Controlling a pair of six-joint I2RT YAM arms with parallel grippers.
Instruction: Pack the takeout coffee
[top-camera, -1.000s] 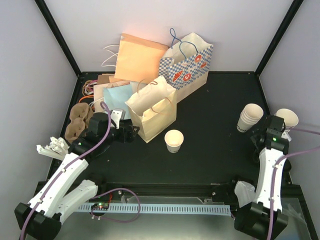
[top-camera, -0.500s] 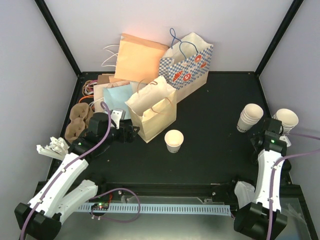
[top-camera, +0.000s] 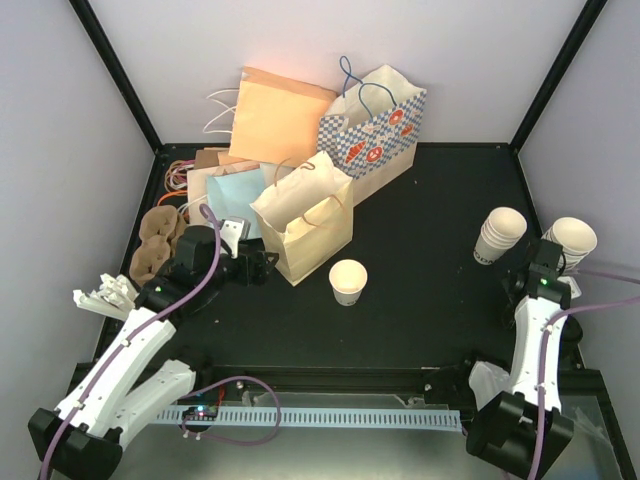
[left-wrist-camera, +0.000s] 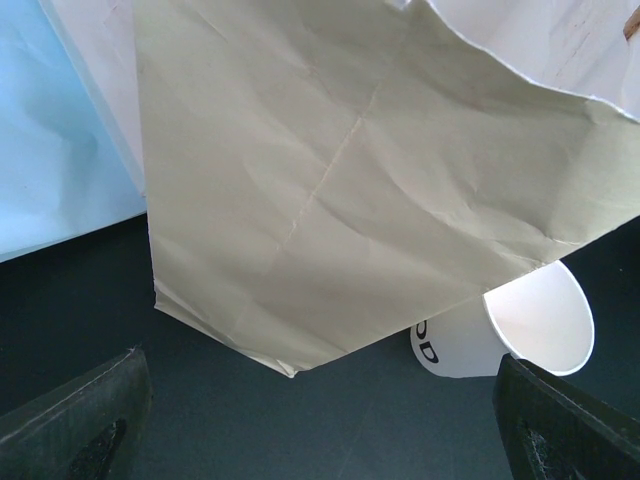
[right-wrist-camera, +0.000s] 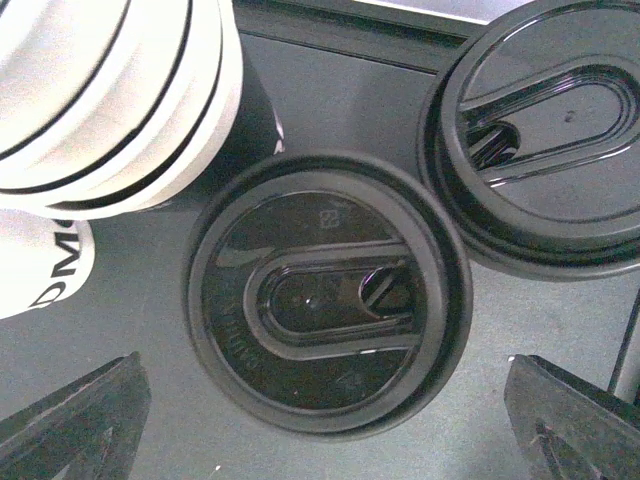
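Note:
No cup with a lid shows, so the takeout coffee is out of view. One lidless cream cup (top-camera: 348, 281) (left-wrist-camera: 520, 330) stands mid-table beside a cream paper bag (top-camera: 305, 220) (left-wrist-camera: 350, 180). My left gripper (top-camera: 262, 268) (left-wrist-camera: 320, 425) is open, well above the table, pointing at the bag's lower corner and the cup, touching neither. My right gripper (top-camera: 552, 262) (right-wrist-camera: 322, 420) hangs open over a loose black lid (right-wrist-camera: 325, 295) lying flat on the table, its fingers either side of the lid and clear of it. A second black lid (right-wrist-camera: 545, 130) lies beside the first.
Stacked lidless cups (top-camera: 500, 235) (right-wrist-camera: 110, 90) stand at the right, another stack (top-camera: 573, 238) by the right edge. A blue-checked bag (top-camera: 375, 130), an orange bag (top-camera: 280, 115) and a light blue bag (top-camera: 235, 195) crowd the back left. A brown cup carrier (top-camera: 155, 245) lies far left.
My right arm has shifted slightly down and toward the table's front edge. The left arm, the bag and the lidless cup have stayed put.

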